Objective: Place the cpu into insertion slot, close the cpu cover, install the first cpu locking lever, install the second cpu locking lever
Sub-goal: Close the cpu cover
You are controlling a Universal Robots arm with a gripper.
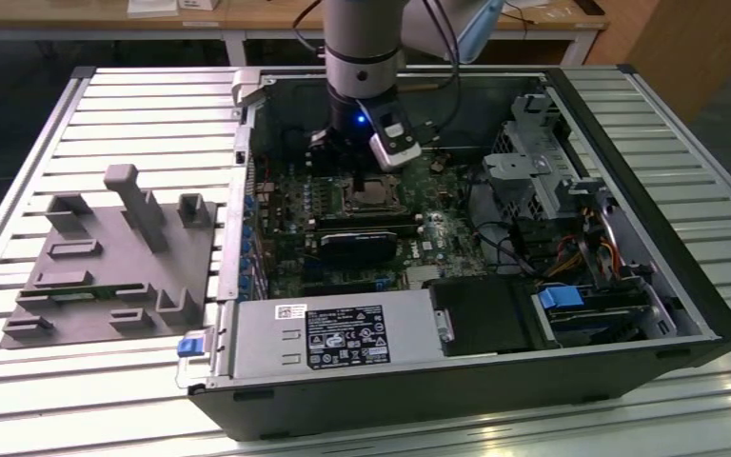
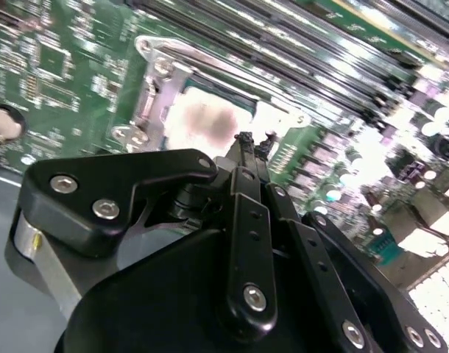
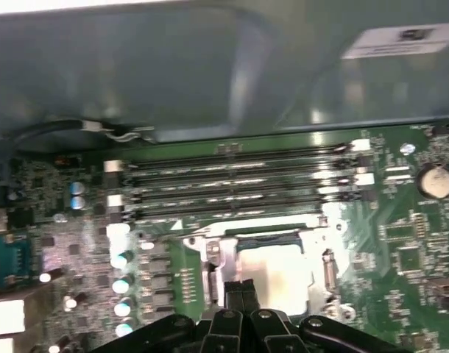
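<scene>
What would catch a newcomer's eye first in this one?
The arm reaches down into an open computer case on a slatted table. Its shut hand hangs at the edge of the bright silvery cpu on the green board. A grey fixture lies at the exterior view's left.

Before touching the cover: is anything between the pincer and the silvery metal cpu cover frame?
Nothing visible. In both wrist views the pincer hangs just over the silvery metal cpu cover frame, beside the dull grey square cpu in its cut-out. The long black memory slots lie to one side.
</scene>
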